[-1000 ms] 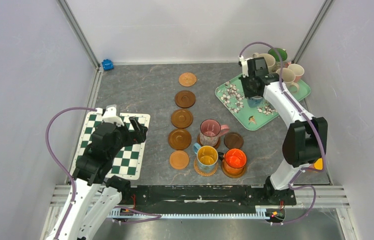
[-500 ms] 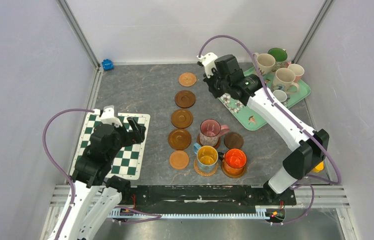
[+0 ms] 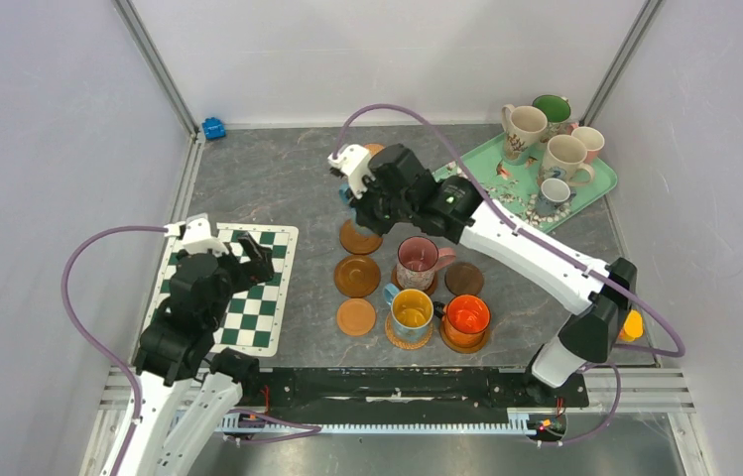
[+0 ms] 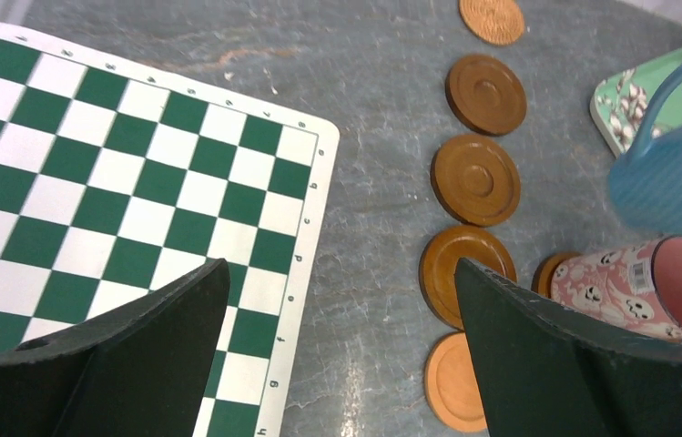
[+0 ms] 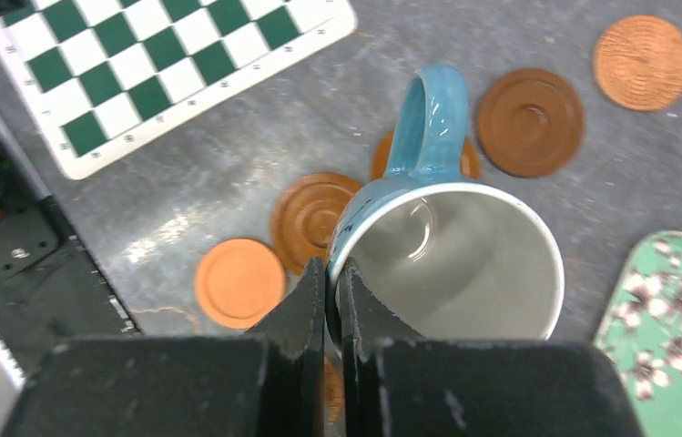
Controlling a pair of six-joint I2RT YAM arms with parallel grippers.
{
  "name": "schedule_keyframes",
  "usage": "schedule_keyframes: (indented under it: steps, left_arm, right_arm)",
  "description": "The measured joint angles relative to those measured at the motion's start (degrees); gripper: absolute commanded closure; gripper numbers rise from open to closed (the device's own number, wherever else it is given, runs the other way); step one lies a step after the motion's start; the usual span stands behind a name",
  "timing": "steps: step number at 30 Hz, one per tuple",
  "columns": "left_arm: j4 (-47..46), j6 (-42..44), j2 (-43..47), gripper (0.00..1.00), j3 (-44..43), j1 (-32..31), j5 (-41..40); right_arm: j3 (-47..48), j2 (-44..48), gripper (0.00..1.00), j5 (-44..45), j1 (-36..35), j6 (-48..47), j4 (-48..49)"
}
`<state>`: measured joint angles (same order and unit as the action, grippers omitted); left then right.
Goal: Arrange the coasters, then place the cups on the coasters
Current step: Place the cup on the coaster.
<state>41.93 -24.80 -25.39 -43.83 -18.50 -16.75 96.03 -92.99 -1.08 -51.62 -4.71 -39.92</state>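
right gripper (image 5: 328, 273): I see it clenched on the thin rim of a glossy blue mug (image 5: 451, 264), pale inside, loop handle on its far side | round ridged wooden coasters (image 5: 528, 121) lie on the mottled grey bench (image 5: 228, 155) below it | left gripper (image 4: 339, 273): released, jaws wide, over the checkered mat (image 4: 118, 173) edge
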Motion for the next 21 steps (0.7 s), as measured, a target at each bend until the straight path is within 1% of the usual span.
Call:
schedule_keyframes:
  steps: [6,13,18,21]
  left_arm:
    - [1.0,0.0,1.5,0.0,-2.0,0.0,-4.0]
    - [2.6,0.0,2.1,0.0,-2.5,0.0,-7.5]
    - [3.0,0.0,2.5,0.0,-2.6,0.0,-8.9]
    - [3.1,0.0,2.5,0.0,-2.7,0.0,-9.4]
  right_arm:
    - [0.2,-2.4,1.0,1.1,-6.5,5.0,0.4]
    - [-3.2,-4.4,1.0,3.6,-13.4,11.0,0.7]
    - [-5.0,-6.8,1.0,4.1,-16.4,14.9,0.0]
    - [-5.9,-8.0,1.0,4.4,-17.0,16.7,-0.1]
